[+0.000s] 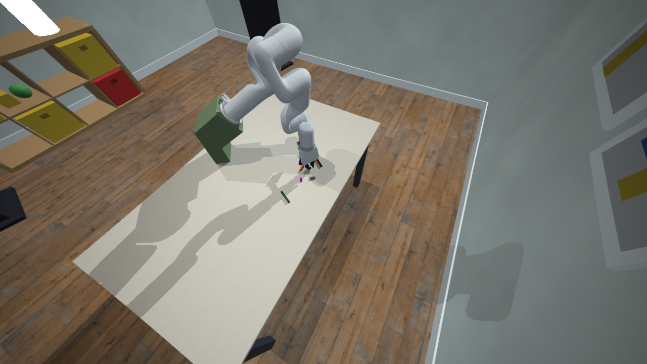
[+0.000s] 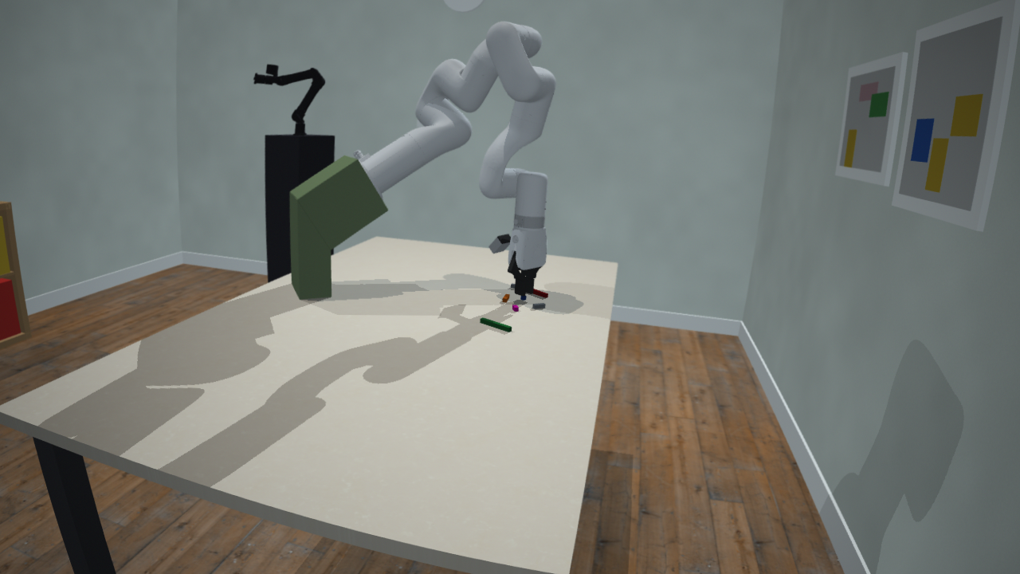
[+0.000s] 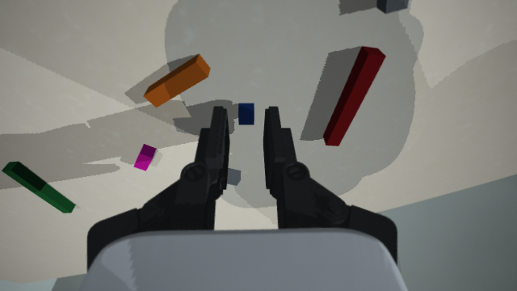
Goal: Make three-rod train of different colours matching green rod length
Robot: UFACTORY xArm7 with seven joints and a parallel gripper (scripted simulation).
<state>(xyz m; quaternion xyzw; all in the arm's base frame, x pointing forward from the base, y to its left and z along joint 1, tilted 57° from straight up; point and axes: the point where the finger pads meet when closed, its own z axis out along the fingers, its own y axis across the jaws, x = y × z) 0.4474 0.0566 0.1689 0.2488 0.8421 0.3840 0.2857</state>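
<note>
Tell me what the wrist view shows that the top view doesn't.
Only the wrist view: the claw stands parted and holds nothing. The small blue rod lies on the table in line with that gap; the top view does not clearly show it.
Only the top view: the whole arm, the full table and the shelf unit by the wall.
Both: the orange rod, red rod, magenta rod and green rod, all lying apart, no train yet.

We saw one grey rod (image 3: 391, 5) cut off at twelve o'clock, another (image 3: 233, 176) half hidden behind a finger (image 3: 213, 141).
</note>
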